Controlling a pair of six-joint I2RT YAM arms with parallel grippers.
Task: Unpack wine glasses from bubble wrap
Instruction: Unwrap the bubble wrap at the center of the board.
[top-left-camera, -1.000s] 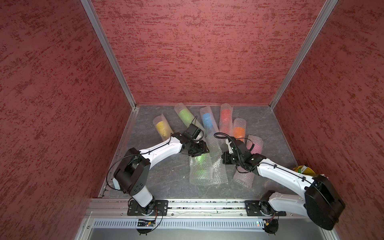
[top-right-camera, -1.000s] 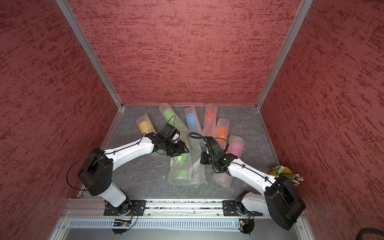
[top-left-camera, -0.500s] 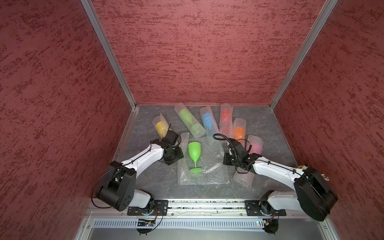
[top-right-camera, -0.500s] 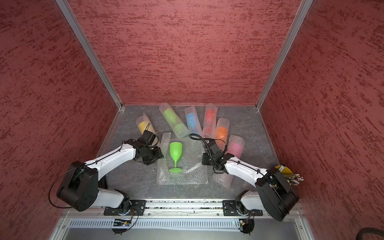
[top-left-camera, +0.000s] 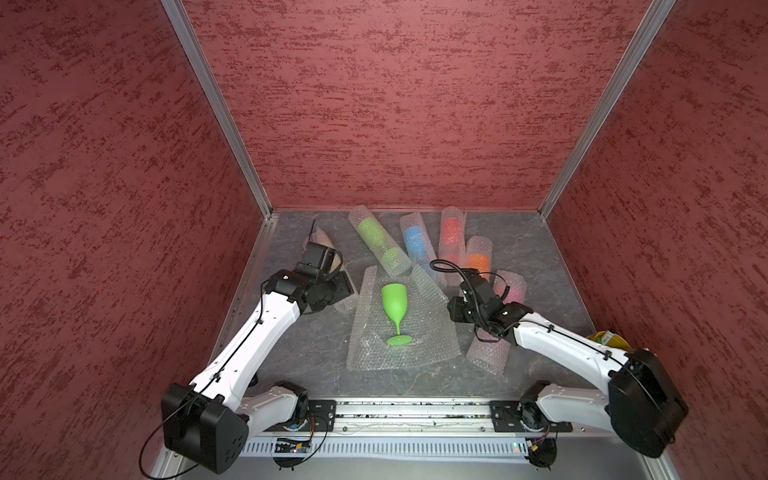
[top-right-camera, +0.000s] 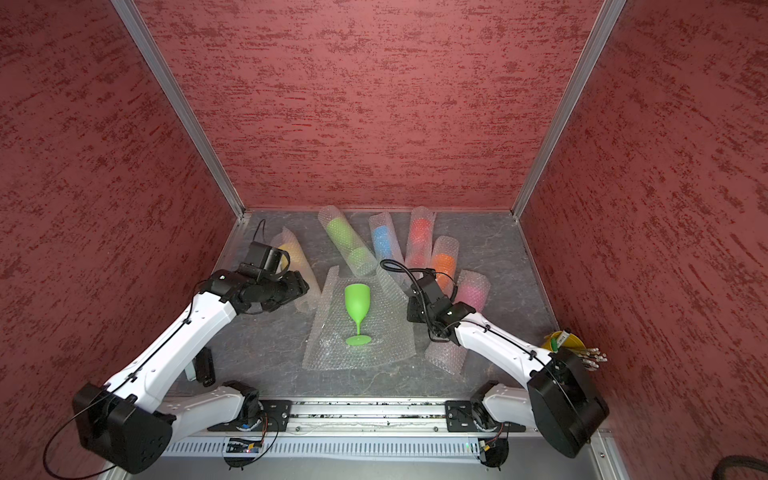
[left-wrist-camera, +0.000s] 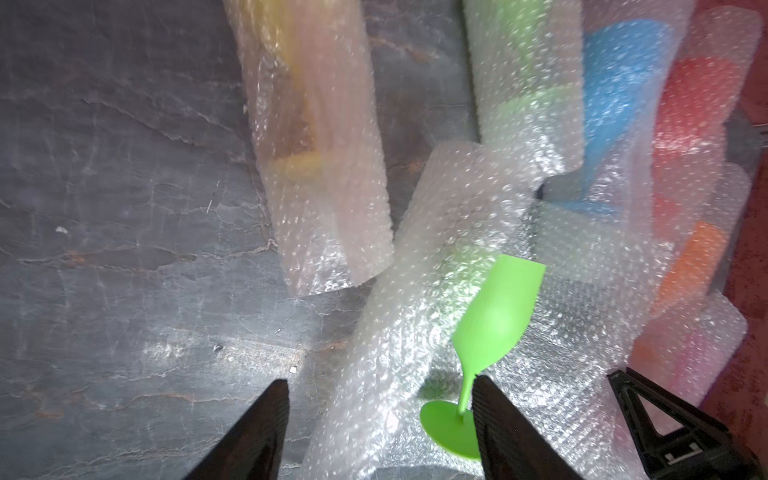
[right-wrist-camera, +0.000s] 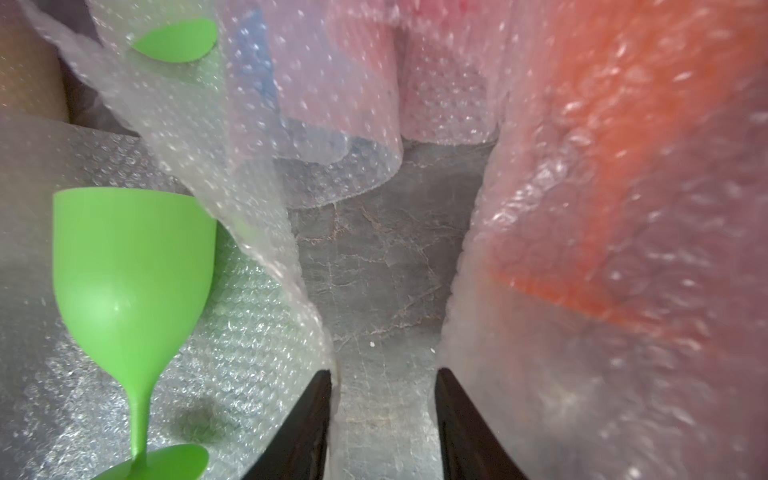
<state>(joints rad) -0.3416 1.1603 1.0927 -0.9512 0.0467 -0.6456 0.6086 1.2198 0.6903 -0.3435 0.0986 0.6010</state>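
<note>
Nearest, a flat sheet (top-left-camera: 415, 353) of bubble wrap lies open in the middle. A green glass (top-left-camera: 394, 301) rests on its side on it, bare. The left gripper (left-wrist-camera: 380, 380) hangs just beside the sheet, jaws wide and empty. The right gripper (right-wrist-camera: 384, 372) is narrowly parted at the sheet's edge, gripping nothing. Behind, six rolls (top-left-camera: 376, 241) lie wrapped.

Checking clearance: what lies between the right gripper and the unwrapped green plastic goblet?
The upturned edge of the clear bubble wrap sheet under the green goblet; right wrist view shows it.
</note>
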